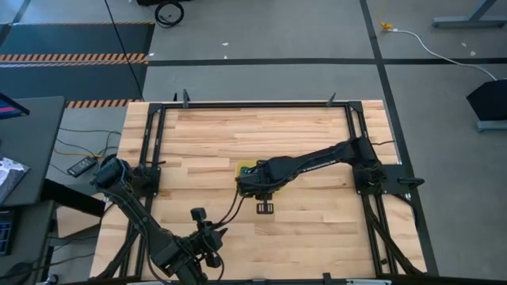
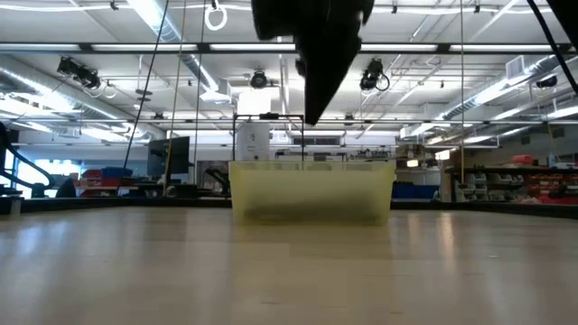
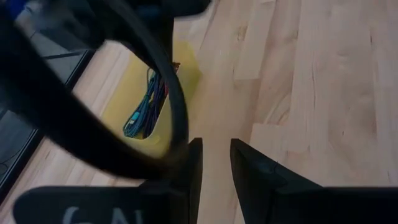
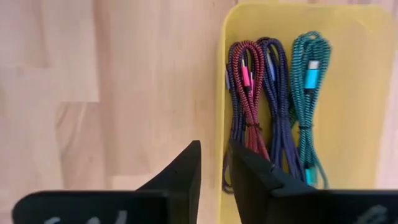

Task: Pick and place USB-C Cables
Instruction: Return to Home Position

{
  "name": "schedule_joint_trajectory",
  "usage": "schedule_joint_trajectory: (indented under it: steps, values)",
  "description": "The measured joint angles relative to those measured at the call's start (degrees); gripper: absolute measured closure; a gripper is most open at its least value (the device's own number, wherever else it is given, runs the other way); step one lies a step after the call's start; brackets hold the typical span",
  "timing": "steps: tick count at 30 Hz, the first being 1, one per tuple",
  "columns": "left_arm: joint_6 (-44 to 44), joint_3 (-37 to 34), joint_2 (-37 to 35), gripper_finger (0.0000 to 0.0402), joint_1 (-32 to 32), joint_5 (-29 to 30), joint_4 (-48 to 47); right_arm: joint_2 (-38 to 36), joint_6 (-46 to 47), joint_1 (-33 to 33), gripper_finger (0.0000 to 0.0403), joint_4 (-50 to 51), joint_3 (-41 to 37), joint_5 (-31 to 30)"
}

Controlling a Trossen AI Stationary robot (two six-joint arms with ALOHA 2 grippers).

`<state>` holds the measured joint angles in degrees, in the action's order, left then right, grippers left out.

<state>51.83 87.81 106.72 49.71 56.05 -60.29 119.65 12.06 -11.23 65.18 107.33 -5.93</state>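
A shallow yellow tray (image 4: 348, 93) lies on the table, also seen in the high view as the tray (image 1: 244, 167) and in the low view as the tray (image 2: 312, 190). Inside it lie the maroon cable (image 4: 250, 81), the dark blue-purple cable (image 4: 277, 93) and the teal cable (image 4: 308, 81), side by side on its floor. A violet strand (image 4: 232, 78) shows beside the maroon one. No green cable shows. My right gripper (image 4: 214, 163) hangs above the tray's edge, part open and holding nothing; in the low view it is the dark gripper (image 2: 313, 108) above the tray. My left gripper (image 3: 214, 163) waits part open near the near edge.
Bare wooden table (image 1: 317, 229) surrounds the tray. A small dark fixture (image 1: 264, 207) is part of the right gripper. A thick black wire loop (image 3: 155, 74) crosses the left wrist view. A black frame (image 1: 253, 104) borders the table.
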Motion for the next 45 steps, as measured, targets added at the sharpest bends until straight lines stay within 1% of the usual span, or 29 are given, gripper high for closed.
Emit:
schedule_joint_trajectory:
  steps: [3, 10, 15, 16, 20, 23, 27, 28, 29, 30, 32, 34, 36, 39, 41, 42, 43, 45]
  values:
    - [0.02, 0.0, 0.0, 0.0312, 0.0, -0.01, 0.0, -0.04, 1.19, -1.24, 0.0312, 6.09, 4.67, 0.02]
    - [0.02, 0.0, 0.0, 0.0312, 0.0, -0.06, -0.02, -0.13, 6.8, -6.13, 0.0311, 24.76, 16.64, 0.07]
    - [-0.03, 0.0, 0.0, 0.0312, -0.04, 0.1, -0.11, -2.41, 10.72, -10.83, 0.0312, 23.08, 17.47, 1.41]
    - [-0.04, 0.0, 0.0, 0.0312, -0.04, 0.18, -0.11, -2.73, 11.29, -11.73, 0.0313, 23.37, 17.48, 0.76]
    - [-0.54, -0.01, -0.02, 0.0312, -0.23, 1.7, -0.38, -3.1, 14.39, -14.75, 0.0313, 24.34, 17.44, -5.15]
    - [-4.22, -0.02, -0.02, 0.0312, -0.41, 6.49, -0.35, -3.5, 15.23, -16.71, 0.0313, 24.39, 17.44, -8.39]
    - [-8.95, -0.03, -0.15, 0.0312, -1.09, 19.07, -0.16, -3.81, 15.05, -18.92, 0.0313, 23.4, 17.4, -13.56]
    - [-9.15, -0.07, -0.6, 0.0312, -1.39, 21.28, -0.09, -4.29, 15.01, -19.13, 0.0313, 23.01, 17.4, -14.3]
    - [-9.48, -0.07, -1.41, 0.0312, -1.92, 22.21, 0.04, -4.98, 14.94, -19.28, 0.0313, 22.44, 17.4, -14.94]
    - [-10.22, -0.07, -2.55, 0.0312, -2.8, 21.85, 0.48, -5.77, 14.92, -19.3, 0.0313, 22.0, 17.4, -15.43]
    - [-12.01, -0.03, -4.82, 0.0314, -5.14, 18.1, 2.54, -7.68, 15.24, -19.18, 0.0313, 21.07, 17.4, -16.59]
    - [-17.33, -0.02, -6.16, 0.0319, -8.28, 10.75, 7.36, -9.58, 15.47, -19.09, 0.0313, 19.44, 17.4, -17.6]
    - [-27.2, -0.03, -6.6, 0.0327, -11.73, 0.57, 14.77, -11.42, 14.97, -19.13, 0.0313, 18.71, 17.4, -17.77]
    - [-42.87, -0.07, -6.84, 0.0342, -17.22, -18.6, 26.83, -14.31, 14.7, -19.25, 0.0313, 19.34, 17.4, -18.45]
    - [-48.52, -0.07, -6.95, 0.0351, -20.83, -29.47, 32.99, -16.24, 14.7, -19.25, 0.0313, 20.5, 17.4, -18.56]
    - [-49.95, -0.07, -7.28, 0.0356, -22.47, -32.78, 34.91, -17.2, 14.74, -19.29, 0.0313, 20.87, 17.4, -18.92]
    - [-50.96, -0.07, -7.83, 0.036, -24.24, -34.79, 36.3, -18.21, 14.72, -19.39, 0.0313, 21.15, 17.4, -19.62]
    - [-51.72, -0.07, -9.87, 0.0368, -27.49, -35.51, 37.55, -20.22, 14.51, -20.0, 0.0313, 21.45, 17.4, -21.57]
